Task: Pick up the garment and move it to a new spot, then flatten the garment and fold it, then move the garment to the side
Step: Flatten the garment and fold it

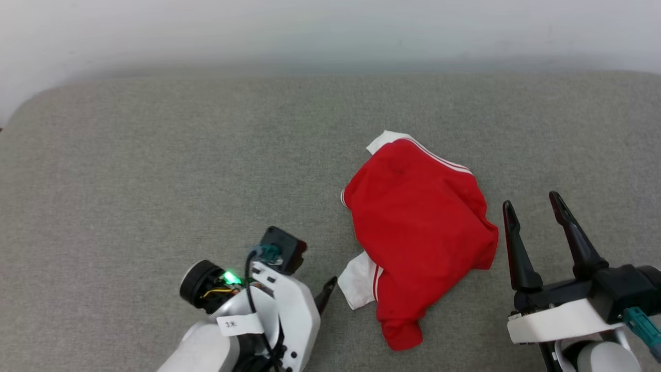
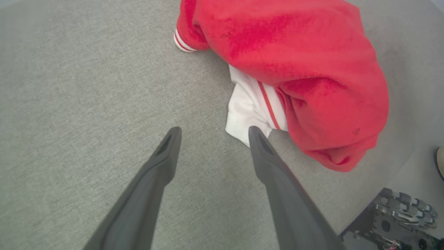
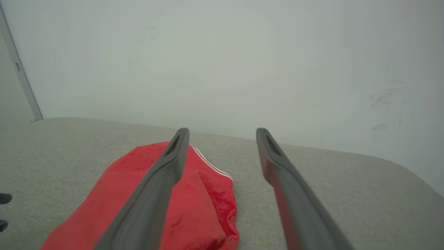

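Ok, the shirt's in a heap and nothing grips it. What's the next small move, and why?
Probably ease the left gripper forward over the white sleeve and close on it. That sleeve pokes out of the crumpled shirt just ahead of its open jaws; the right gripper stands open beside the shirt.

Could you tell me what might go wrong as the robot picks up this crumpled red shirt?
The open left gripper sits by the white sleeve; pinching only that could leave the bunched garment dangling. The open right gripper, beside the garment's folds, might catch several layers, hampering flattening.
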{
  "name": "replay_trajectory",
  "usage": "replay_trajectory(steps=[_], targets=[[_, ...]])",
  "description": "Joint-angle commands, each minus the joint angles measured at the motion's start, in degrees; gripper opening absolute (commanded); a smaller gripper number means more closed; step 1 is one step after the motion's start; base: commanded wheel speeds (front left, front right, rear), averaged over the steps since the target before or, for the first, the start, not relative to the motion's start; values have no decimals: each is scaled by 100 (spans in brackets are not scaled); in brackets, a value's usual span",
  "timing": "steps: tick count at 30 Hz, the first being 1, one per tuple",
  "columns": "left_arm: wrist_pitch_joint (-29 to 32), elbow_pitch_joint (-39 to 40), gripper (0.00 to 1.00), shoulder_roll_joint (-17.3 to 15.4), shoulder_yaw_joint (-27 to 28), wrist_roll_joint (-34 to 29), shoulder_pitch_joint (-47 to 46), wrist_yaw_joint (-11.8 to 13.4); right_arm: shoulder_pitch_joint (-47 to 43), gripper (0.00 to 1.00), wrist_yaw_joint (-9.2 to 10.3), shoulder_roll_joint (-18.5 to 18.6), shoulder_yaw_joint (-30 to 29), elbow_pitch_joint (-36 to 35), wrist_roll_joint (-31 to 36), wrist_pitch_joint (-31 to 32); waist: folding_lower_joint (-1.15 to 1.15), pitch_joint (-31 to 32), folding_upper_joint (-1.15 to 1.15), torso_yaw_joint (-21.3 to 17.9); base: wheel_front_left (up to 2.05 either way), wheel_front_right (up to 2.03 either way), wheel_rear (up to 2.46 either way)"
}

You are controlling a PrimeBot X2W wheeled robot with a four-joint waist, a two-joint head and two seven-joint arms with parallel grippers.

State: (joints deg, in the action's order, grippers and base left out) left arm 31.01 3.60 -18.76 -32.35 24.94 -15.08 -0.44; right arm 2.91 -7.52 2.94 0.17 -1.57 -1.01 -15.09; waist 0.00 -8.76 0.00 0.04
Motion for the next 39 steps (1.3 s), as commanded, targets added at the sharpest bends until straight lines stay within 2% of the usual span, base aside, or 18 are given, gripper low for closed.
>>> replay_trajectory(steps=[1, 6, 11, 18, 19, 20, 23, 29, 34, 39], targets=[[127, -7, 100, 56, -75, 8, -57, -10, 111, 100, 6, -11, 16, -35, 14, -12, 0, -141, 0, -91, 0, 0, 0], [339, -211, 100, 246, -198, 31, -376, -41, 206, 100, 6, -12, 64, -62, 36, -12, 0, -426, 0, -246, 0, 0, 0], [270, -646, 100, 335, -287, -98, -633, -49, 332, 100, 6, -11, 95, -91, 14, -12, 0, -666, 0, -399, 0, 0, 0], [184, -1223, 100, 426, -438, -131, -776, -199, 433, 100, 6, -11, 18, -116, -38, -12, 0, -883, 0, -468, 0, 0, 0], [199, -1301, 39, 431, -484, -110, -774, -230, 438, 100, 6, -11, 5, -118, -38, -12, 0, -896, 0, -465, 0, 0, 0], [178, -1384, 0, 445, -500, -76, -761, -256, 431, 100, 6, -11, -3, -120, -37, -12, 0, -905, 0, -461, 0, 0, 0], [168, -1564, 0, 450, -583, -41, -683, -310, 424, 100, 6, -11, -45, -93, -15, -12, 0, -882, 0, -429, 0, 0, 0], [-186, -1631, 0, 338, -353, -46, -627, -115, 379, 100, 6, -11, -107, 16, 18, -12, 0, -593, 0, -275, 0, 0, 0], [-698, -1440, 0, 168, 26, -128, -583, 214, 249, 100, 6, -11, -154, 159, -33, -12, 0, -185, 0, -96, 0, 0, 0], [-1169, -1042, 0, -152, 595, -145, -397, 698, 123, 100, 6, -11, -186, 297, -72, -12, 0, 157, 0, 58, 0, 0, 0]])
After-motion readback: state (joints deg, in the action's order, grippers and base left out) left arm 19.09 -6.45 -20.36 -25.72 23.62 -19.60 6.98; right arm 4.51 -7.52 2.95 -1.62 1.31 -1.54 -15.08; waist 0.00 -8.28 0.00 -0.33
